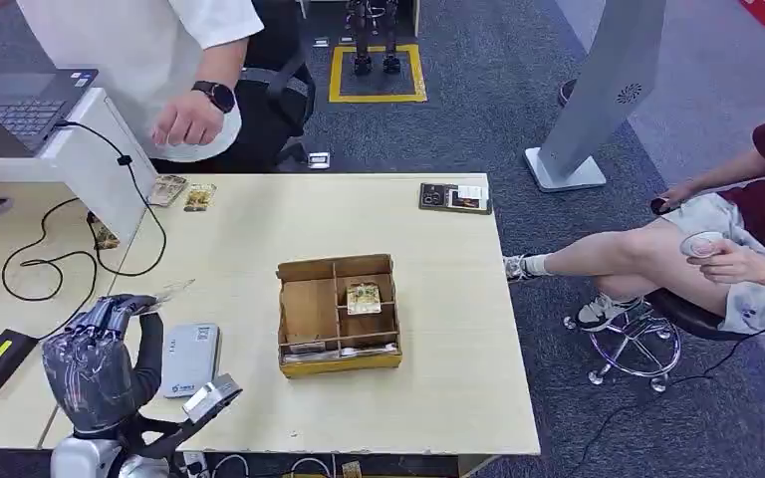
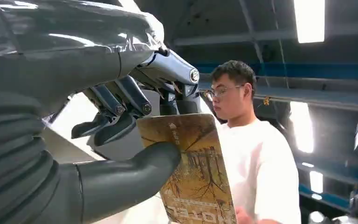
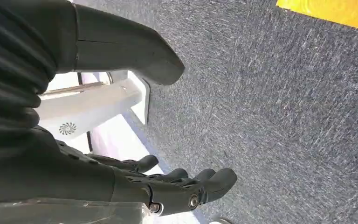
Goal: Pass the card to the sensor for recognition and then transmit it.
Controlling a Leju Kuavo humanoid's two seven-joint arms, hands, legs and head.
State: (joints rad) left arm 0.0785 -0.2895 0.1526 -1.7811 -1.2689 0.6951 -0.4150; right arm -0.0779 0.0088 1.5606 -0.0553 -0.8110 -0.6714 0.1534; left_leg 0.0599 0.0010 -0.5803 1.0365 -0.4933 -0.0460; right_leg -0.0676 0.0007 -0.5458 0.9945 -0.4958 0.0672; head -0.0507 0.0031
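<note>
Golden-brown tree-patterned card (image 2: 193,172), brown cardboard box (image 1: 339,315), grey sensor (image 1: 188,359).

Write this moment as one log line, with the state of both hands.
left hand: holds card, raised near grey sensor | right hand: empty, fingers apart, over carpet | divided box: on table

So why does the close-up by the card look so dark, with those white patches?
Left wrist view: the camera faces ceiling lights that blow out to white, leaving the left hand shadowed, though the card stays readable. Right wrist view: the right hand is dim against evenly lit carpet. Head view: soft, even light, no harsh glare.
</note>
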